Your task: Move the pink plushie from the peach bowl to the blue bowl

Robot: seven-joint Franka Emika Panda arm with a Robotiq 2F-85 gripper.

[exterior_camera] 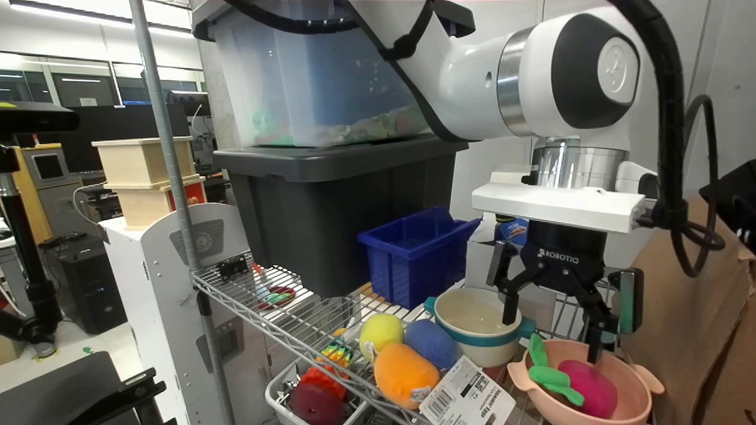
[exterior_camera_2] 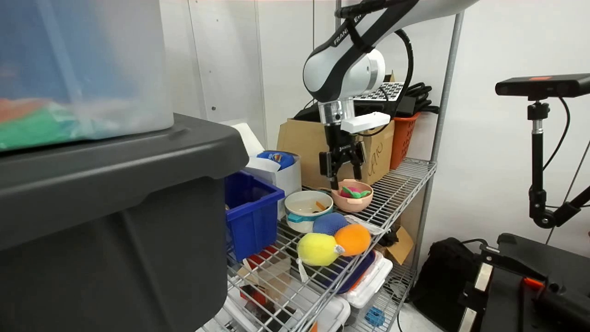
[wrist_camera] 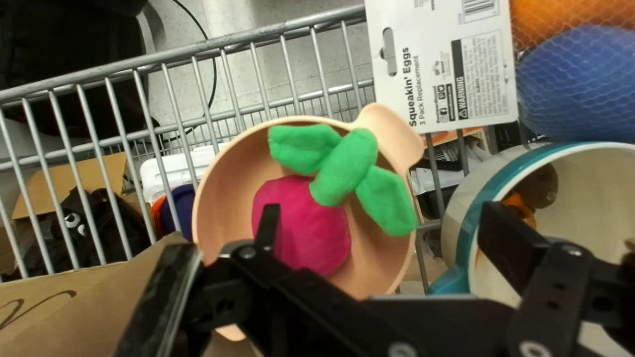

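End effector [exterior_camera: 552, 337]: spread wide, nothing held. Pink plushie [wrist_camera: 307, 230]: in peach bowl [wrist_camera: 224, 198], below, to one side. Advised: centre above plushie before lowering.

Peach bowl [wrist_camera: 223, 198] upright on wire shelf [wrist_camera: 223, 44], mid-view, one handle pointing far right. Inside, pink plushie [wrist_camera: 317, 225]: magenta body near the middle, green leafy top spread toward the far and right rim. End effector [wrist_camera: 379, 210] on the near side, fingers wide apart; left finger crosses in front of the magenta body, contact impossible to judge. Right finger in front of white bowl [wrist_camera: 590, 193], teal-banded, cut off at right; brown-and-orange object [wrist_camera: 538, 188] inside, kind unclear. Far right: Squeakin' Eggs card [wrist_camera: 441, 64], then blue toy [wrist_camera: 575, 84] and orange toy [wrist_camera: 575, 15], both netted. Near left, cardboard [wrist_camera: 94, 317] with black marker stroke. Grey floor [wrist_camera: 248, 15] past the far rail.
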